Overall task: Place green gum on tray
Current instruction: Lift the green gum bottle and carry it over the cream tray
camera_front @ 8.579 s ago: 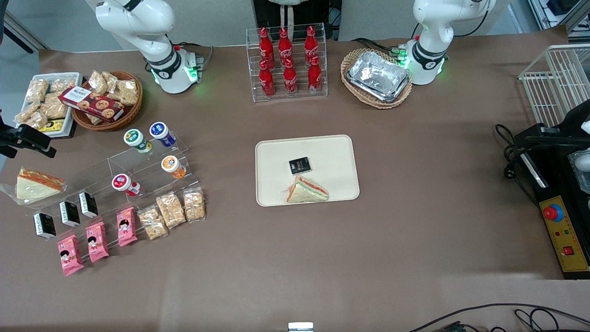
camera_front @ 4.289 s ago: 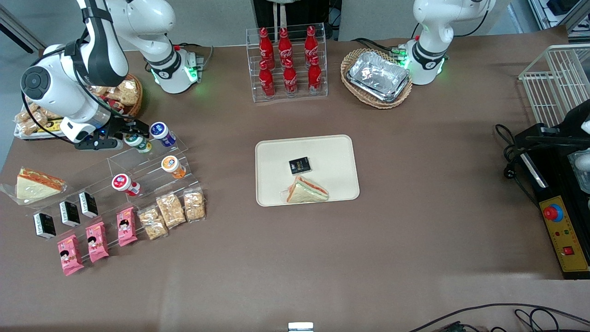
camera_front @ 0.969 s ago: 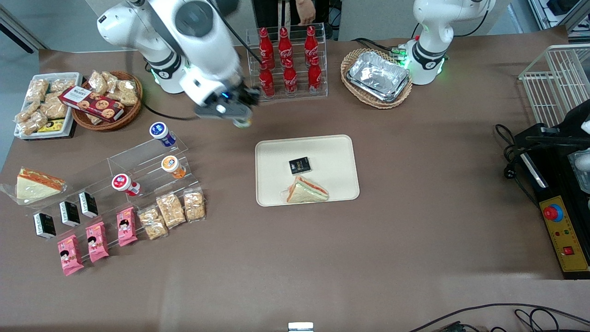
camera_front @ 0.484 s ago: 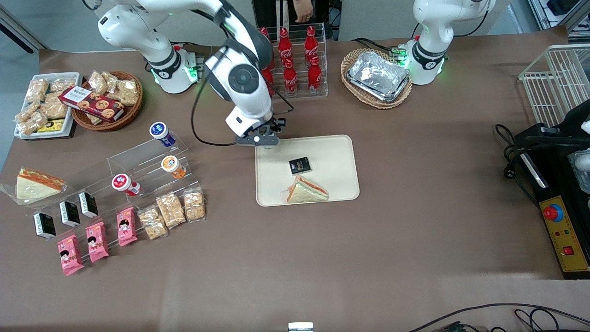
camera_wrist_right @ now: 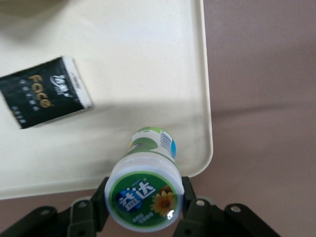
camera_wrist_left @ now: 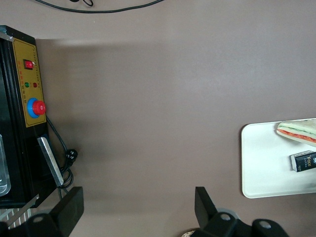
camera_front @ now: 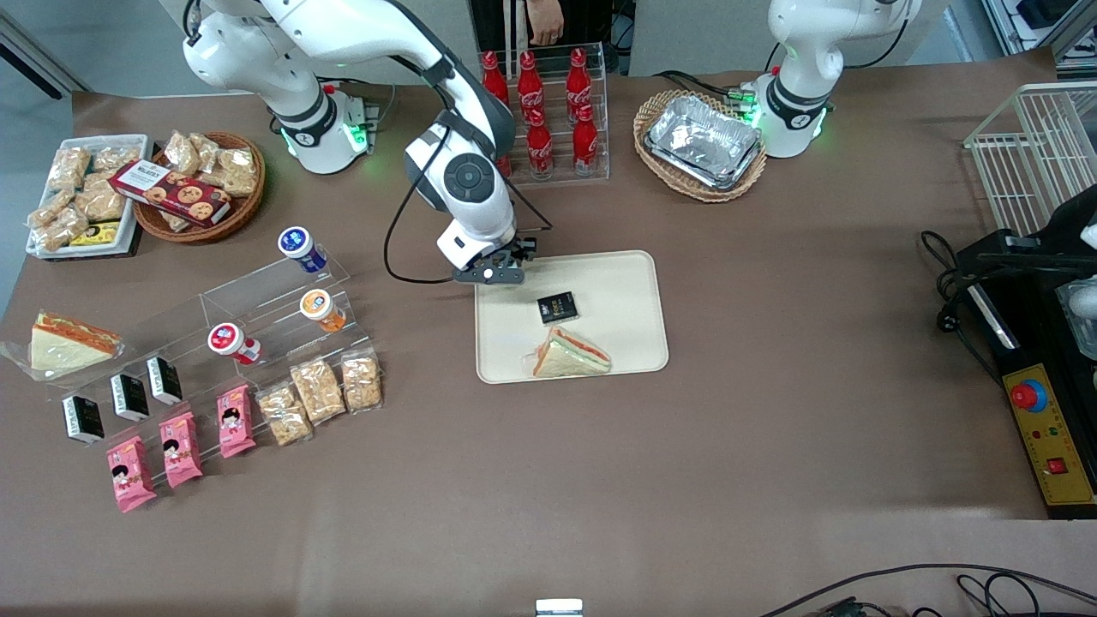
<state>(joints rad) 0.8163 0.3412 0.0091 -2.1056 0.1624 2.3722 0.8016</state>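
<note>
The table (camera_front: 771,428) carries the same spread as before: the clear stepped rack (camera_front: 274,308) toward the working arm's end has its blue-lidded bottle (camera_front: 297,243) and orange-lidded bottle (camera_front: 317,304), but the green one's spot there now stands empty. The right arm has swung over from that rack and in the last half second has settled a little lower over the tray (camera_front: 626,334), at the corner farthest from the front camera on the working arm's side. The gripper (camera_front: 495,272) hangs just inside that corner. In the right wrist view its fingers (camera_wrist_right: 190,197) are clamped on either side of the green gum (camera_wrist_right: 145,195), bottle upright, lid up, its base above the tray's bare surface near the rim, beside the small black packet (camera_wrist_right: 44,98). The sandwich (camera_front: 570,353) lies nearer the front camera, well clear. I'd say the carry is done; only lowering and letting go remain. I can't tell whether the base already touches.
</note>
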